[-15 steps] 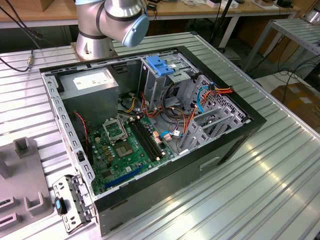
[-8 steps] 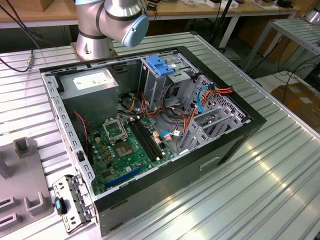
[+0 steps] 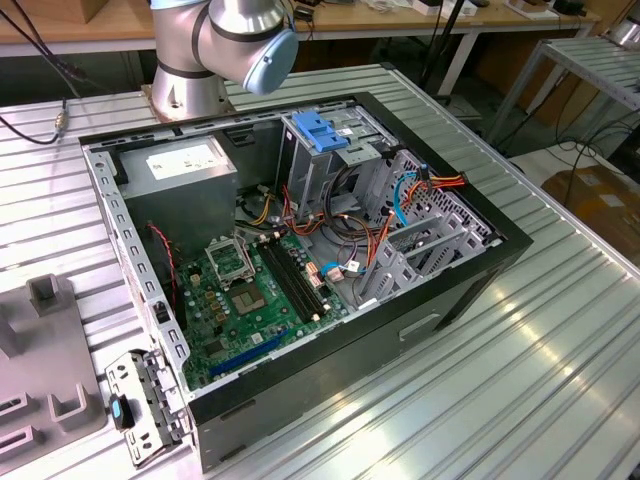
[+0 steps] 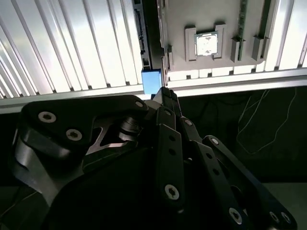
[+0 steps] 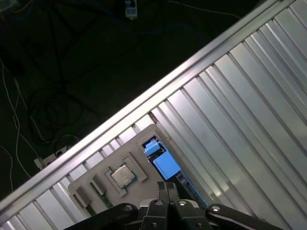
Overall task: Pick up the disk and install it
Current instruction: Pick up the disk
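In both wrist views the disk stands on its edge in a slot of a grey holder plate [image 5: 139, 179], so I see mainly its blue plastic rail [image 5: 166, 165] [image 4: 151, 81] and a thin dark edge [image 4: 143, 38]. My gripper [image 5: 167, 188] [image 4: 165, 94] hovers just above the blue rail end with its black fingertips pressed together, shut, and nothing between them. The open computer case [image 3: 470, 270] lies on the table in the exterior view, with its metal drive cage [image 3: 325, 165] at the back.
A processor chip [image 5: 123, 176] [image 4: 206, 44] sits in the grey holder plate beside the disk. The ribbed aluminium table [image 5: 240, 110] ends at an edge with dark floor and cables beyond. Inside the case are a grey power-supply box [image 3: 190, 165], a green motherboard [image 3: 240, 300] and loose cables.
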### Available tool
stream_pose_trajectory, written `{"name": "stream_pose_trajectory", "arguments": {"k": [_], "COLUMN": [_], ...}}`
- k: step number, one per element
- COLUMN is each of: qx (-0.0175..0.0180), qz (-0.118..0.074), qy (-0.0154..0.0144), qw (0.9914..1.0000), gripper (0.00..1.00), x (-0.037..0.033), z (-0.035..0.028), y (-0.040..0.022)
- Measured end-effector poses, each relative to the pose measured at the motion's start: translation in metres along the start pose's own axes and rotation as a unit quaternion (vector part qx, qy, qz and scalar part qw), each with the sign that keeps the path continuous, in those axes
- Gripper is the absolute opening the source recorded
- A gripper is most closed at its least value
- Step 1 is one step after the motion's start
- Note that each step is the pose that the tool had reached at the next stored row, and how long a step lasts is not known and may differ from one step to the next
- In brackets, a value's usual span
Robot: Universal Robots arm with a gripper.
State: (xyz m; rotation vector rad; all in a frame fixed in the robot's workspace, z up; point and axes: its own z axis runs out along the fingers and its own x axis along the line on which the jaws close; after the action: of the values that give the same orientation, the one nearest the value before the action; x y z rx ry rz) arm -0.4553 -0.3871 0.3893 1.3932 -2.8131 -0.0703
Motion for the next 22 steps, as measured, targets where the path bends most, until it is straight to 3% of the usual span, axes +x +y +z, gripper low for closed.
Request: {"name": "stream_pose_trajectory", "arguments": {"k": [6, 12, 17, 22], "qx": [-0.0003, -0.0006, -0.0008, -0.0012], "qz": [-0.019, -0.042, -0.051, -0.079], "qy": [0.0007, 0.0016, 0.0020, 0.0031], "qw": [0.99982, 0.99910, 0.99871, 0.99687], "gripper": [0.11, 0.11, 0.11, 0.11], "x": [0.0000, 0.0000, 0.0000, 0.0000], "z": [0.0000, 0.0001, 0.0001, 0.0001], "y": [0.0000, 0.0000, 0.0000, 0.0000]}}
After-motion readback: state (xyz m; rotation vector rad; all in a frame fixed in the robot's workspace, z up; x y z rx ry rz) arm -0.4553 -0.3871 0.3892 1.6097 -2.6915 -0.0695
